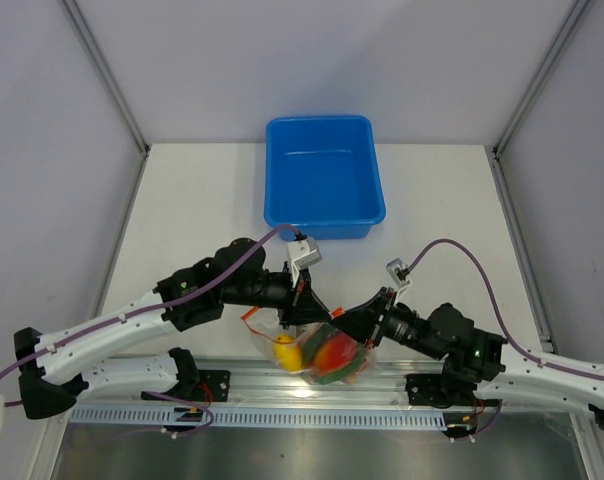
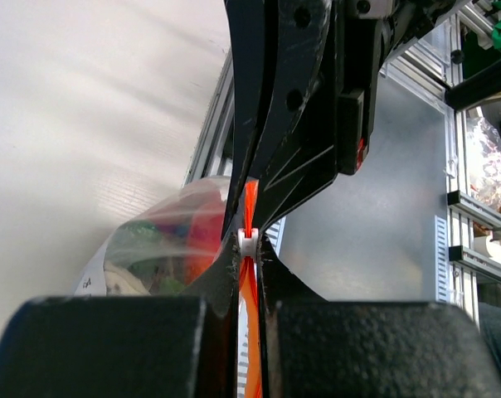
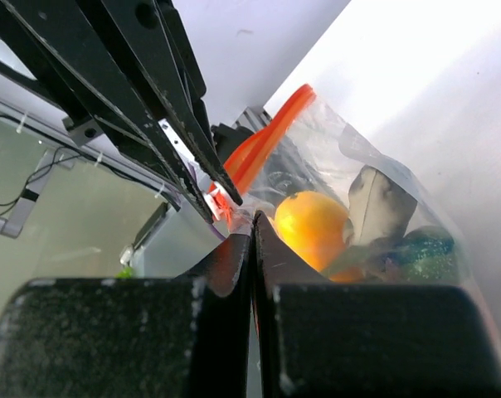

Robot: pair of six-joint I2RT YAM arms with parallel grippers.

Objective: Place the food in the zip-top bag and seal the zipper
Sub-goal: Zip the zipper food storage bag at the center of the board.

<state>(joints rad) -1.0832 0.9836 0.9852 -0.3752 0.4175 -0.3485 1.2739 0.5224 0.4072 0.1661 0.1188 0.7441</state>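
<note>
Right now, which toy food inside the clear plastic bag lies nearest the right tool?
The round yellow-orange fruit; grey fish and green pieces lie farther off.

Place: robotics lab test cell
Enclosure: plain grey panels (image 1: 32,130) in aluminium struts (image 1: 104,75), round the white table (image 1: 192,210) on three sides
Mounting: slotted aluminium rail (image 1: 382,388) along the table's near edge
Below the table's near edge: metal racking (image 2: 474,207)
</note>
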